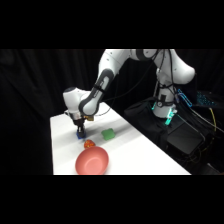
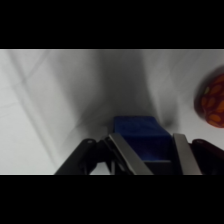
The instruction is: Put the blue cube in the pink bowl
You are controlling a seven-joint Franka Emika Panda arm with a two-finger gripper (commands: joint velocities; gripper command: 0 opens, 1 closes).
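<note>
The hand (image 1: 80, 131) sits low over the white surface (image 1: 135, 155), left of centre in the side view, its two fingers (image 2: 127, 155) straddling the blue cube (image 2: 142, 137). In the wrist view the cube fills the gap between the fingers at lower centre, and both seem to press on its sides, so the hand looks closed on the cube. Whether the cube rests on the surface or is just clear of it cannot be told.

Just right of the hand in the wrist view, at the frame's right edge, lies a small orange-red round thing (image 2: 212, 102). The side view shows it below and right of the hand, just beside the rim of the pink bowl (image 1: 92, 161), which stands at lower centre near the front edge of the surface. A light-green cube (image 1: 108, 134) lies to the right of the hand, apart from everything else.

The step in hand appears to be securing the cube and lifting it. It would be done well by keeping the grip square and firm and rising straight up until the cube clears the round thing. The carry would then cross toward the lower centre of the frame and stop over the bowl's middle, not its rim. Releasing low should keep the cube from bouncing out.
</note>
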